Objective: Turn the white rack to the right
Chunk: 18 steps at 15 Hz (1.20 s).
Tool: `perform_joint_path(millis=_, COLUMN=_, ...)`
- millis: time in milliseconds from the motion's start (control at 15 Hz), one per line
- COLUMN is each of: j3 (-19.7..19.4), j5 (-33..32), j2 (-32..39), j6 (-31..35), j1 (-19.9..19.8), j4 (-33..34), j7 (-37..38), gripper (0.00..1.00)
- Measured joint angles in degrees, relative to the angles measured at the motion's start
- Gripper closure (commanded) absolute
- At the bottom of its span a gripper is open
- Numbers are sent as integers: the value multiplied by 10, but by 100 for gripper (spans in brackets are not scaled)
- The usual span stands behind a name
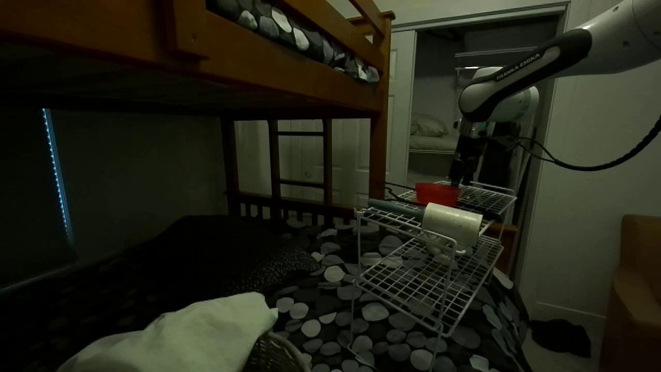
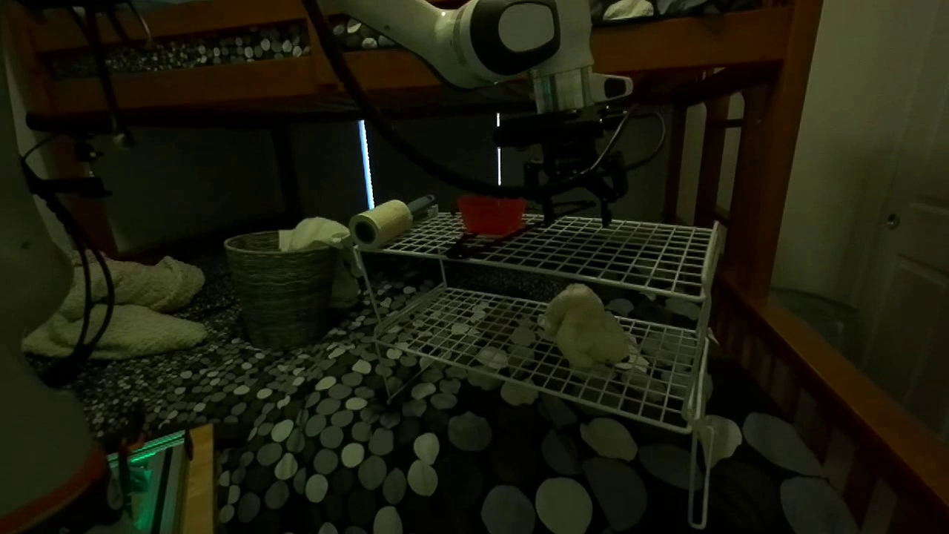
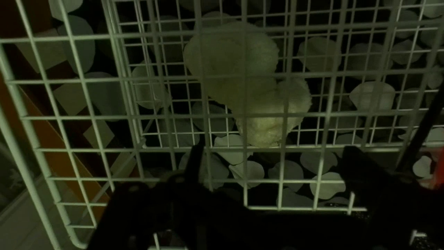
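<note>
Hanging fingers-down at the end of a white arm [image 2: 437,44], a black gripper [image 2: 577,219] holds its two fingers [image 3: 197,158] spread wide, with the wire grid of the white rack [image 2: 593,281] visible below the gap between them. Whether the fingertips touch the wires cannot be told. The rack, a two-tier frame of thin wire, stands upright on the lower bunk [image 2: 371,423], whose dark cover is patterned with grey and white ovals; in an exterior view, the rack's right end is near a low wooden rail [image 2: 852,393]. The gripper is close to the far long edge of the top shelf [image 2: 645,252], to the right of a red bowl [image 2: 491,215] that sits toward that same edge. A dark item [image 2: 468,243], too dim to make out, lies in front of the bowl. Across the near left corner of the top shelf lies a cream roller [image 2: 382,224], its blue-grey handle [image 2: 421,205] pointing toward the far edge. On the lower shelf [image 2: 460,319], a fluffy cream object [image 2: 586,330] rests toward the right end; the wrist view shows it through the top grid. Past the rack's left end, a woven basket [image 2: 278,297] stands on the bunk with a white cloth [image 2: 317,233] over its rim, and a rumpled cream blanket [image 2: 141,297] lies left of the basket.
</note>
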Motion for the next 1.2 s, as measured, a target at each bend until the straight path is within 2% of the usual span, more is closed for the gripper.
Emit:
perform_joint_path(millis=400, j3=0, j5=0, j2=5, j6=52, j1=3, j4=-30, j7=21, gripper=0)
perform_joint_path(millis=1000, j3=1, j5=-2, j2=5, j6=51, j1=5, j4=-35, j7=19, gripper=0)
perform_joint_path(millis=1200, j3=1, j5=23, j2=3, j6=38, j1=5, j4=-35, j7=-7, gripper=0)
